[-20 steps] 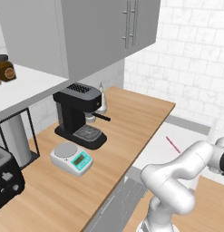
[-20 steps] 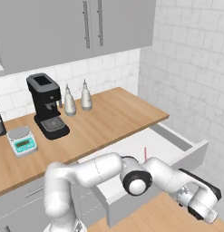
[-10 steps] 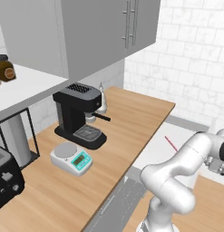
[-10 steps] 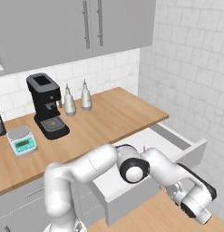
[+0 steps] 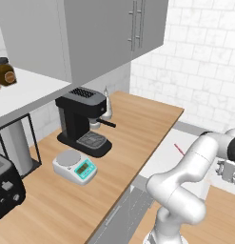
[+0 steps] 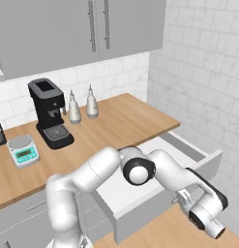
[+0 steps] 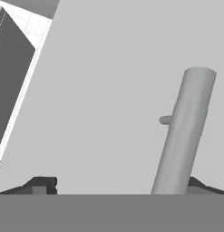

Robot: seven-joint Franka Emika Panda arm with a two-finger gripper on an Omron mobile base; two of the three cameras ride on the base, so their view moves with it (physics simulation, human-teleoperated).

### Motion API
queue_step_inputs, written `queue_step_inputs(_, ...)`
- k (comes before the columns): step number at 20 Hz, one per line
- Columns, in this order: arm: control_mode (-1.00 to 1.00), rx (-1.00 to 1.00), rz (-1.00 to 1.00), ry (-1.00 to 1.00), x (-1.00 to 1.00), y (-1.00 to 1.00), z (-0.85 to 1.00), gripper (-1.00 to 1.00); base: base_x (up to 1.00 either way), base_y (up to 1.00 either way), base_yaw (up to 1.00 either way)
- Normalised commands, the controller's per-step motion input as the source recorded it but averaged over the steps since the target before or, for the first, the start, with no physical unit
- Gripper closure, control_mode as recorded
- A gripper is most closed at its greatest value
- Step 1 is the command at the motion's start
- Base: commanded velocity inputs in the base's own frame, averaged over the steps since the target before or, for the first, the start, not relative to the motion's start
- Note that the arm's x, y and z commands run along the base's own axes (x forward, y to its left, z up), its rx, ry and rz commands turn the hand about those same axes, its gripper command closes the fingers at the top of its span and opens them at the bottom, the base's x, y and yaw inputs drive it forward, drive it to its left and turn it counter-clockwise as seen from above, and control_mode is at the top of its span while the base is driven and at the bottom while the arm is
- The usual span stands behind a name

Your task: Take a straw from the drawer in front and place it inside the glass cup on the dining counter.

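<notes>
White tile backs the wood worktop point(image 6: 126, 121). Below it the drawer point(image 6: 188, 160) stands open, the straw point(image 5: 179, 148) lying inside. At 3 o'clock of the drawer front, the gripper point(image 7: 118, 183) gapes wide, empty, beside the handle point(image 7: 183, 131).

White arm bent low and forward, elbow raised, forearm reaching down to the wrist. The gripper point(image 7: 118, 188) has its jaws spread wide, one dark fingertip at each side, with nothing held between them.
</notes>
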Motion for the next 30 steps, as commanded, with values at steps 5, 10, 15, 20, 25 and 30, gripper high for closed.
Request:
queue_step_inputs(5, -1.00, -0.05, 0.00, 0.18, -0.17, -0.27, 0.03, -1.00, 0.00, 0.00, 0.00)
queue_step_inputs(10, -1.00, -0.05, -0.04, 0.31, -0.04, -0.44, -0.03, -1.00, 0.00, 0.00, 0.00)
queue_step_inputs(15, -1.00, -0.01, -0.04, 0.16, -0.43, -0.28, 0.02, -1.00, 0.00, 0.00, 0.00)
queue_step_inputs(20, -1.00, -0.03, -0.04, 0.14, -0.51, 0.09, 0.53, -1.00, 0.00, 0.00, 0.00)
queue_step_inputs(25, -1.00, -0.10, -0.05, 0.19, -0.25, 0.44, 0.95, -1.00, 0.00, 0.00, 0.00)
queue_step_inputs(30, -1.00, -0.18, -0.02, 0.10, 0.00, 0.94, 0.56, -1.00, 0.00, 0.00, 0.00)
